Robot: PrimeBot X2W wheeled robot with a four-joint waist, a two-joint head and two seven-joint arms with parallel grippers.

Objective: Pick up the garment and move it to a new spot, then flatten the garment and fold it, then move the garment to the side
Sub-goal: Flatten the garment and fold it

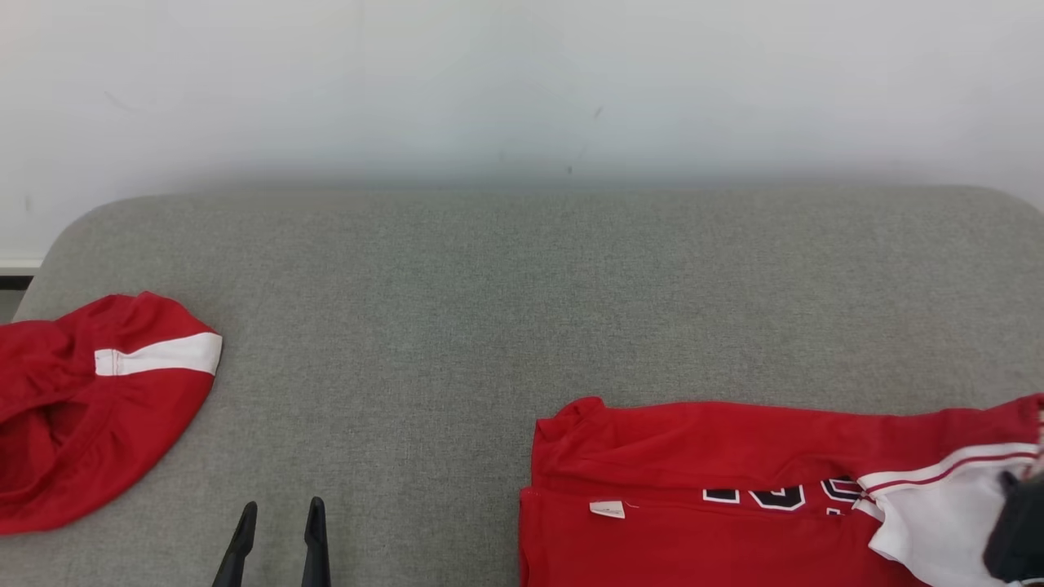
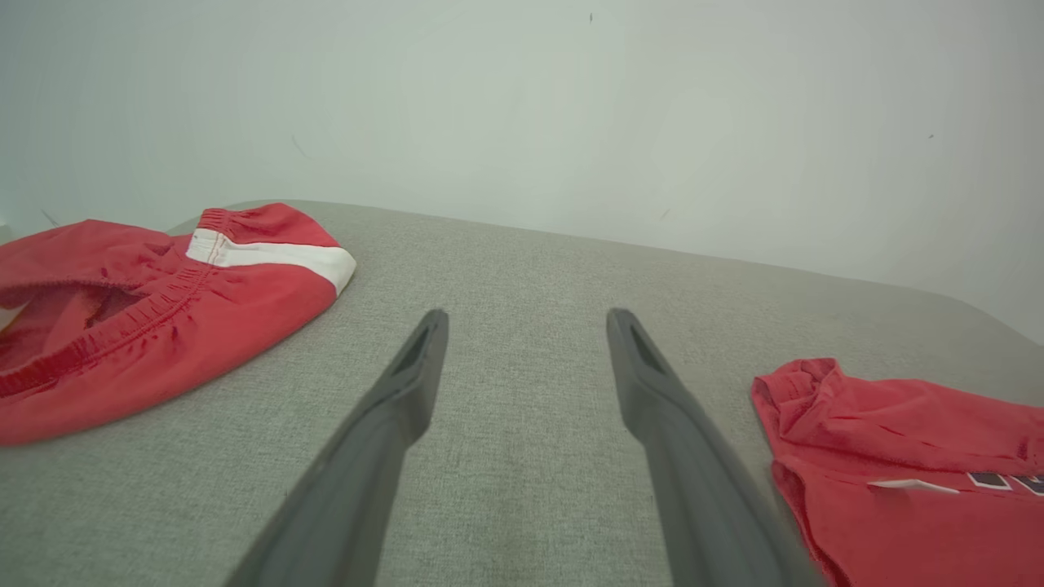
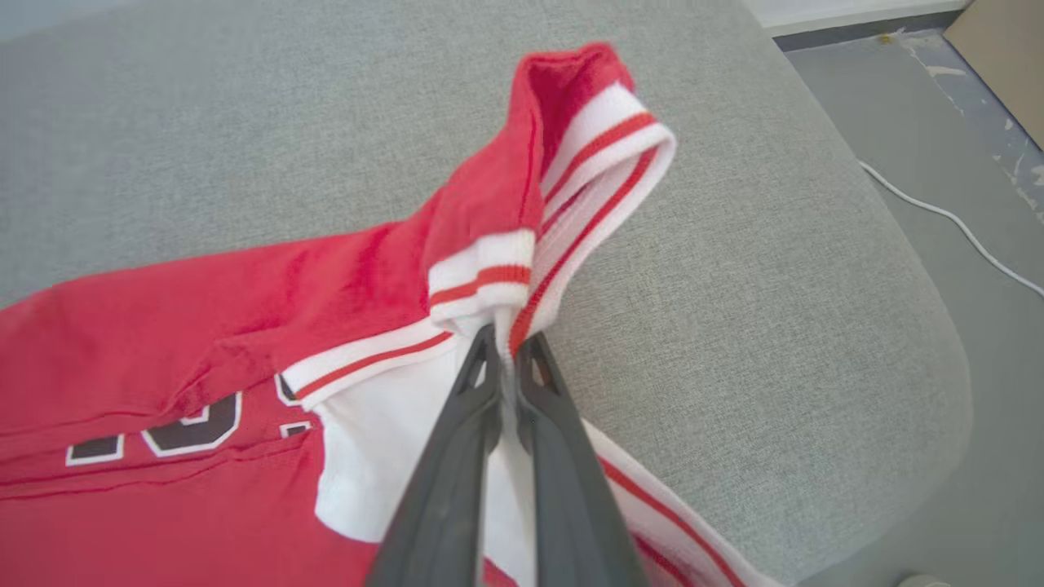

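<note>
Toward 4 o'clock of the head view, on a grey fabric worktop (image 1: 489, 285): red jersey (image 1: 693, 489), partly folded over itself. Lies long-ways from 9 o'clock to 3 o'clock, roughly parallel to the near edge. Points a plain red end, marked by a small white label (image 1: 608, 509), toward 9 o'clock. Points a white panel and red-striped ribbed trim (image 3: 603, 163) toward 3 o'clock. Shows dark, white-edged numerals (image 1: 775, 495), half hidden under the fold. Runs off the frame at 6 o'clock and at 3 o'clock.

At the jersey's 3 o'clock end, right tool (image 3: 507, 338): clenched on the striped trim, fingers pressed together with white cloth pinched between them. Holds that trim up in a peak above the worktop; in the right wrist view, rising toward 12 o'clock from the fingertips. Rest of the jersey flat on the fabric.

At 7 o'clock of the head view, left tool (image 1: 282, 505): released, fingers spread wide, grasping nothing, bare grey fabric between them. Well apart from the jersey, with the plain red end off at its 3 o'clock.

At 9 o'clock, red shorts (image 1: 90, 408) with a white band, crumpled, near the worktop's edge, apart from jersey and tools alike.
</note>
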